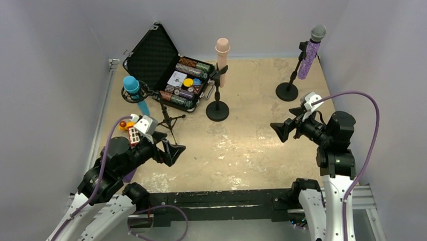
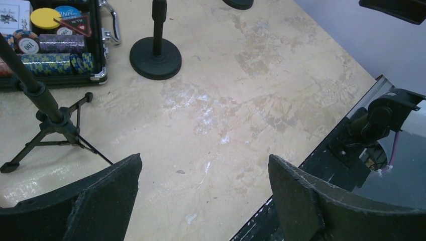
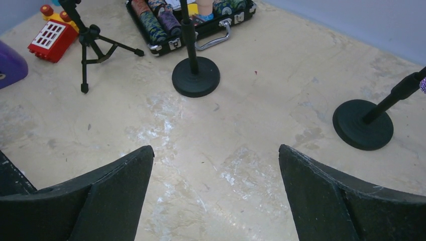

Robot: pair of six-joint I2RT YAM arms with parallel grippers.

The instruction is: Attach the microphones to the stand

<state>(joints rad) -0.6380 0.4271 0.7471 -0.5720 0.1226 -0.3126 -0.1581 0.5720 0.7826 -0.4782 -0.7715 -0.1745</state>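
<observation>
The glittery purple microphone (image 1: 310, 54) sits in the clip of a round-base stand (image 1: 287, 91) at the back right. The pale peach-pink microphone (image 1: 222, 59) stands upright in the middle round-base stand (image 1: 217, 110). The bright blue microphone (image 1: 136, 93) sits in the tripod stand (image 1: 168, 120) at the left. My left gripper (image 1: 174, 153) is open and empty over the table, near the tripod's legs (image 2: 47, 133). My right gripper (image 1: 282, 132) is open and empty, in front of the purple microphone's stand base (image 3: 362, 124). The middle stand base shows in both wrist views (image 2: 155, 57) (image 3: 195, 76).
An open black case (image 1: 169, 66) of poker chips lies at the back left, behind the tripod. A red toy brick (image 1: 133, 135) and small orange pieces lie by my left wrist. A purple object (image 3: 10, 65) lies at the left edge. Grey walls enclose the table.
</observation>
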